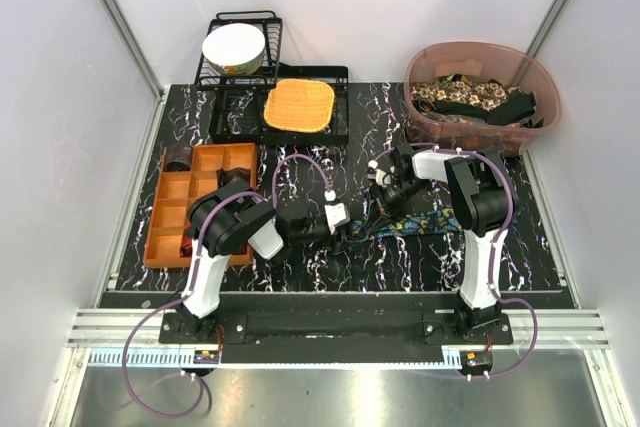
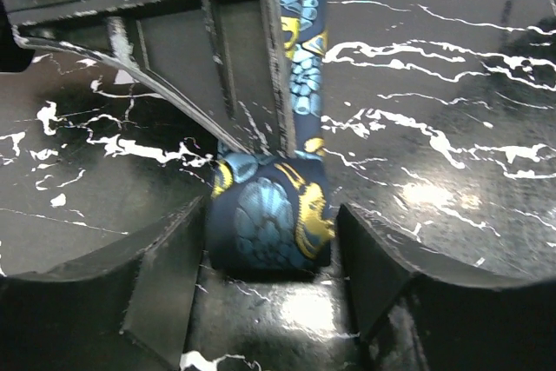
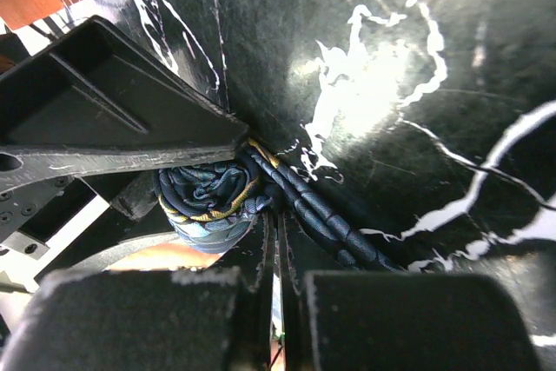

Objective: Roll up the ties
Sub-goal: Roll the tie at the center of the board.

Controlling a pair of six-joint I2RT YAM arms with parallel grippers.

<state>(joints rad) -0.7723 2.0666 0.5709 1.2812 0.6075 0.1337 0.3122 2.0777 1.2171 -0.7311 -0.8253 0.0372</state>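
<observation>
The dark blue tie (image 1: 420,219) with teal-yellow print lies on the black marble table, and its near end is wound into a small roll (image 2: 269,215). My left gripper (image 2: 271,245) straddles the roll with a finger (image 2: 165,275) against each end, closed on it. My right gripper (image 3: 277,219) is shut to a thin slit, its tips pinching the tie band (image 3: 339,223) right beside the roll (image 3: 208,202). It shows in the left wrist view as a black finger (image 2: 208,67) coming down onto the roll. In the top view the two grippers (image 1: 350,222) (image 1: 378,202) meet mid-table.
A pink tub (image 1: 420,72) with several more ties stands at the back right. An orange compartment tray (image 1: 160,217) is at the left. A square orange woven mat (image 1: 298,105) lies on a black rack (image 1: 225,112), and a white bowl (image 1: 233,47) sits in the dish rack behind.
</observation>
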